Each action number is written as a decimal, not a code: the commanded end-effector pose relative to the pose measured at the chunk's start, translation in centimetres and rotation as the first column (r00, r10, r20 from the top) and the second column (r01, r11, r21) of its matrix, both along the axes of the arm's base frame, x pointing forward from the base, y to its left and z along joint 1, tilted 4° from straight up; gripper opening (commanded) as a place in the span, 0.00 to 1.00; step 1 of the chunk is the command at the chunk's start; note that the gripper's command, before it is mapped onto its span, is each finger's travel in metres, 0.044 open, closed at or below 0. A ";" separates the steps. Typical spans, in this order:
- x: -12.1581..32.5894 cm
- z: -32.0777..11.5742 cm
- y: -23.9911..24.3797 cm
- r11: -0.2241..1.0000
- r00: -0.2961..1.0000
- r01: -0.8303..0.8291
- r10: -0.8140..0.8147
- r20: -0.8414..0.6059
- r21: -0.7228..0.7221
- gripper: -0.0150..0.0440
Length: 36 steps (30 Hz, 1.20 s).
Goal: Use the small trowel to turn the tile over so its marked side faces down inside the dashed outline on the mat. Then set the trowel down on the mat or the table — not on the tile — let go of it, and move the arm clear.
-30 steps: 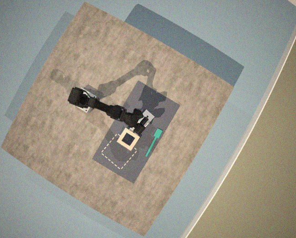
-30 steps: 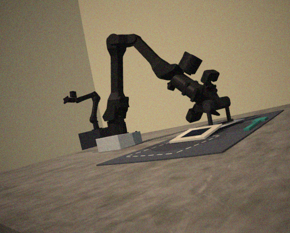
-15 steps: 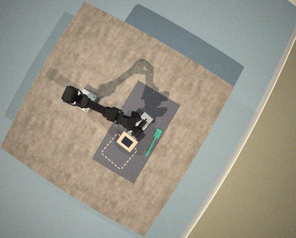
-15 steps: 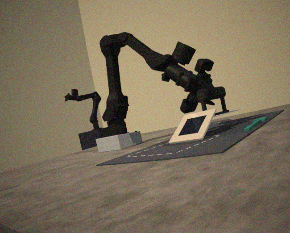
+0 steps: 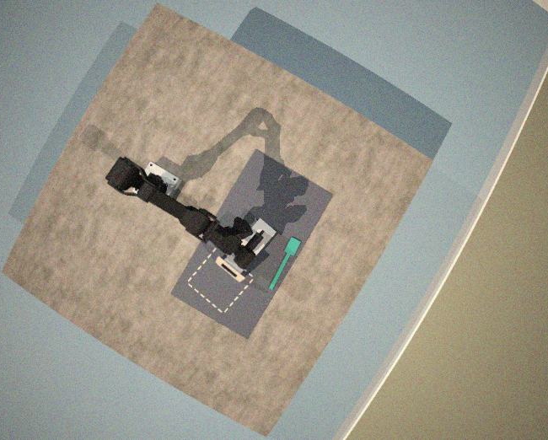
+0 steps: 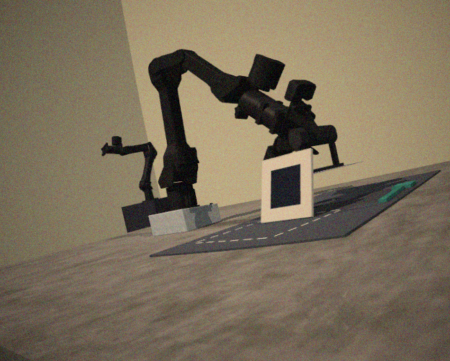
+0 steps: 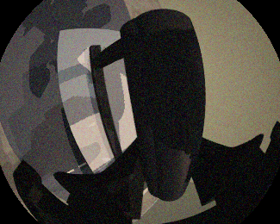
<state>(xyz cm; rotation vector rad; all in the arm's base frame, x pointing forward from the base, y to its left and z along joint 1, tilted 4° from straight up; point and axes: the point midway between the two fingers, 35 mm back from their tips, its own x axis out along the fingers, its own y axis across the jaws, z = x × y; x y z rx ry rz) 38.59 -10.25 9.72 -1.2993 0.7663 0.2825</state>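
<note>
The pale tile [image 5: 230, 268] [image 6: 285, 186] stands steeply on edge over the border of the dashed outline [image 5: 189, 283] [image 6: 258, 238] on the dark mat [image 5: 245, 326] [image 6: 170, 251]. Its dark square mark faces the exterior view. The trowel has a thick black handle [image 7: 167, 86] and a wide light-grey blade [image 5: 267, 227] [image 7: 72, 95]. My gripper [image 6: 300, 140] [image 7: 160, 135] is shut on the handle, above and behind the tile. The blade is behind the tile, its outer end raised off the mat. The tile and arm hide where blade and tile meet.
A teal paddle-shaped tool [image 5: 292, 246] [image 6: 396, 191] lies near the mat's long edge, beside the arm. The arm's pale base [image 5: 163, 174] [image 6: 167, 223] stands on the table [image 5: 122, 284] [image 6: 217, 303]. A smaller dark arm shape [image 6: 149, 155] shows behind it.
</note>
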 end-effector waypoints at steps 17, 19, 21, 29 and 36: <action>0.2 1.5 -0.3 1.000 1.000 0.004 -0.004 0.016 -0.008 0.25; 0.6 2.2 0.8 1.000 1.000 0.004 -0.004 0.017 -0.008 0.25; 0.9 2.9 1.9 1.000 1.000 0.004 -0.004 0.018 -0.007 0.25; 1.1 3.4 2.8 1.000 1.000 0.004 -0.004 0.019 -0.007 0.25; 1.1 3.4 2.8 1.000 1.000 0.004 -0.004 0.019 -0.007 0.25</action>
